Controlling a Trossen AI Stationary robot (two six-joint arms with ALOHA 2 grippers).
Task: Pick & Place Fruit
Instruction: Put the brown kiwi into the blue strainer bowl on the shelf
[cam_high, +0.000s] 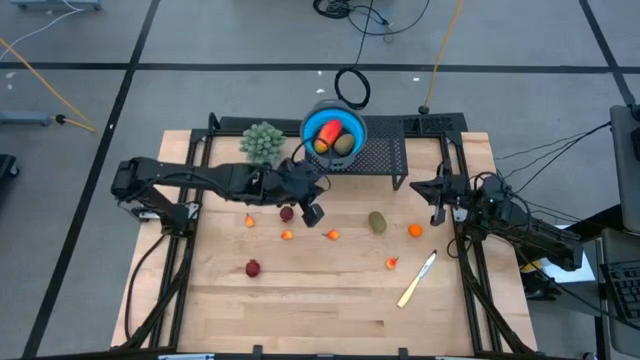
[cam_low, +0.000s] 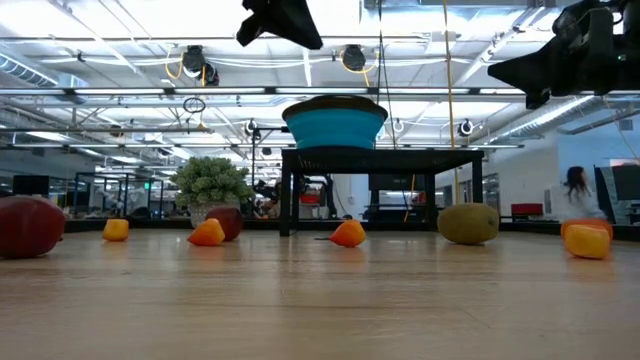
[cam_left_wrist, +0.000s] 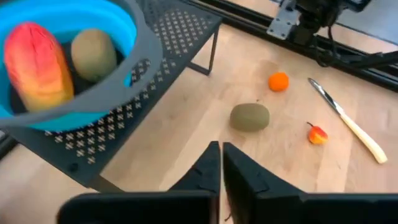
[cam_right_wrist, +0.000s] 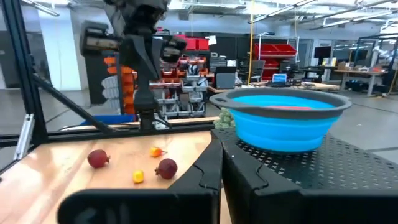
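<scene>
Two fruits, a red-yellow oblong (cam_high: 326, 131) and a brown-olive oval (cam_high: 344, 144), lie inside the blue bowl (cam_high: 352, 125) on the black mesh stand (cam_high: 385, 157). Just beside the bowl hangs the left claw (cam_high: 312, 213), clenched on nothing. Another olive oval (cam_high: 377, 221) rests on the surface (cam_high: 300, 300) near the bowl. Well away from the bowl, the right claw (cam_high: 437, 212) waits clenched.

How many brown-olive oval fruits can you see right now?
2: one brown-olive oval in the blue bowl beside the red-yellow fruit; the other on the table. More may be hidden.
</scene>
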